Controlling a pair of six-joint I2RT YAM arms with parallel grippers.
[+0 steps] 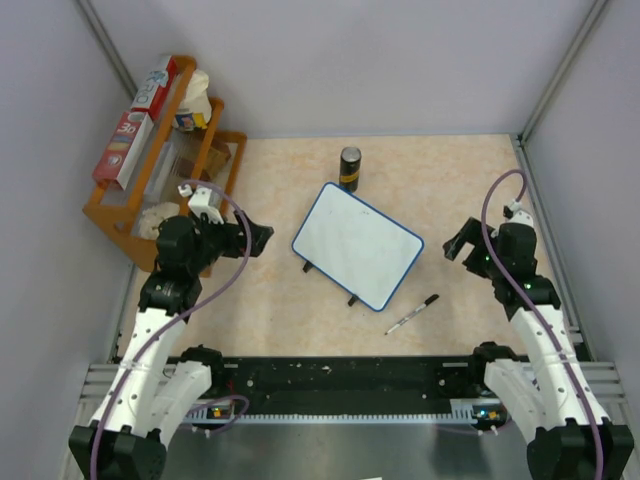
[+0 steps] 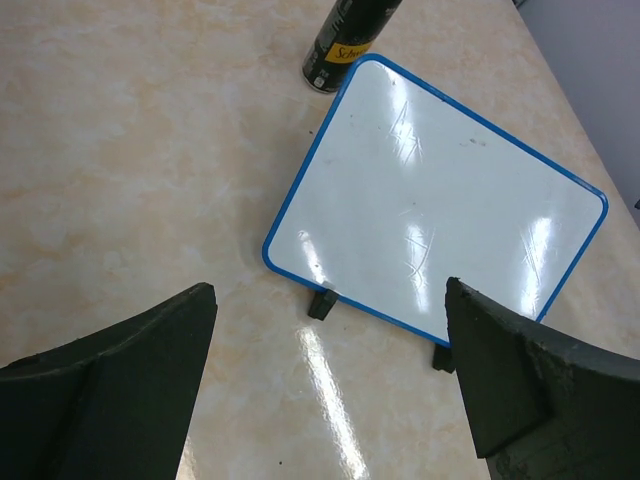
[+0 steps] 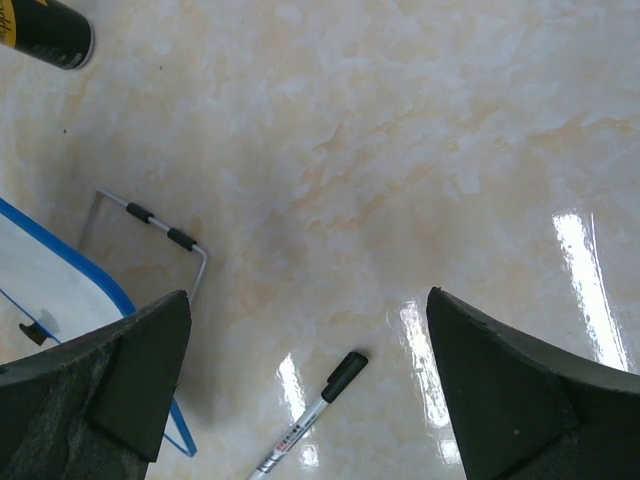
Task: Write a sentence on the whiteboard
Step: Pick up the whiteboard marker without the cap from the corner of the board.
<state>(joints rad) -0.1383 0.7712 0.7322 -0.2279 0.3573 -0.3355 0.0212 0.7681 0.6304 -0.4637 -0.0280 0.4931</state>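
The whiteboard [image 1: 358, 243] is propped up at a slant at the table's middle, white with a blue rim and two black feet [image 2: 322, 302] on its near edge. Its surface [image 2: 440, 200] is blank apart from glare and faint smudges; no sentence shows. A black-capped white marker [image 1: 412, 314] lies on the table just right of the board's near corner, and also appears below my right gripper [image 3: 308, 295] as the marker [image 3: 310, 410]. That gripper [image 1: 458, 243] is open and holds nothing. My left gripper [image 1: 262, 238] hovers left of the board, open and holding nothing [image 2: 328, 295].
A dark can [image 1: 349, 168] stands just behind the board. An orange wooden rack [image 1: 150, 150] with boxes and packets fills the back left corner. A bent wire stand [image 3: 160, 225] pokes out beside the board's corner [image 3: 40, 270]. Grey walls close in the table.
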